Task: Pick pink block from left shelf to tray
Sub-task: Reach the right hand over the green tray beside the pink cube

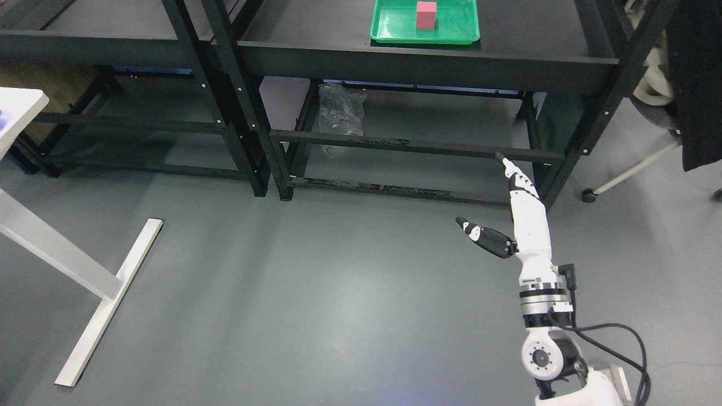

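Observation:
A pink block (426, 14) stands upright inside the green tray (395, 31) on the top of the right-hand black shelf, at the upper middle of the head view. My right hand (491, 197) hangs low over the grey floor, well below and in front of that shelf. Its fingers (516, 179) are stretched out straight and the thumb is spread to the left, holding nothing. The left arm does not show.
Two black metal shelf racks (237, 101) stand side by side across the back. A clear plastic bag (338, 115) lies under the right one. A white table leg (101, 304) sits at the left, a chair base (632, 175) and dark cloth at the right.

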You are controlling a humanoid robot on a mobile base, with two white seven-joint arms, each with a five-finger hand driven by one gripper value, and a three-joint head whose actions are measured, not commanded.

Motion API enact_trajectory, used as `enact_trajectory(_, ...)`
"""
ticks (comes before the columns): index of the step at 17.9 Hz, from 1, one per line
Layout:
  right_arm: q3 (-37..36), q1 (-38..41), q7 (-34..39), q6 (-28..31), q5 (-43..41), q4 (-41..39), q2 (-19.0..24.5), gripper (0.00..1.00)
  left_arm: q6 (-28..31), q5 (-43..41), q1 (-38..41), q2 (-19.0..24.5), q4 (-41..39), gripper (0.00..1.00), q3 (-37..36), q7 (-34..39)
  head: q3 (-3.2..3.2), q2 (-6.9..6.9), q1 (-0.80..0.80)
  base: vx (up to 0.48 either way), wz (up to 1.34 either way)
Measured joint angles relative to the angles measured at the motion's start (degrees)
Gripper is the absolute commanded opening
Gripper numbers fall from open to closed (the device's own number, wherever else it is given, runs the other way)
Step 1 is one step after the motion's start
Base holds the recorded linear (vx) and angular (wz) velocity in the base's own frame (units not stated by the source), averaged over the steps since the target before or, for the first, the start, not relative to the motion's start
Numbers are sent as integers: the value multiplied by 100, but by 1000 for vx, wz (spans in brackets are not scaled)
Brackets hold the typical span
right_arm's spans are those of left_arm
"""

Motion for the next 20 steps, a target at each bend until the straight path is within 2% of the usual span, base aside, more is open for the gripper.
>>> enact_trajectory(8,454,-63,-101,1310,1355,56,0,98,0,0,0,0,0,100,0,0,0,0,0,239,61)
enact_trajectory(16,667,-10,-246,1656,2559,62,0,98,0,0,-1,0,0,100,0,0,0,0,0,257,19)
enact_trajectory(20,719,-3,-597,1676,3033,61,0,99,0,0,-1,0,0,100,0,0,0,0,0,246,-35)
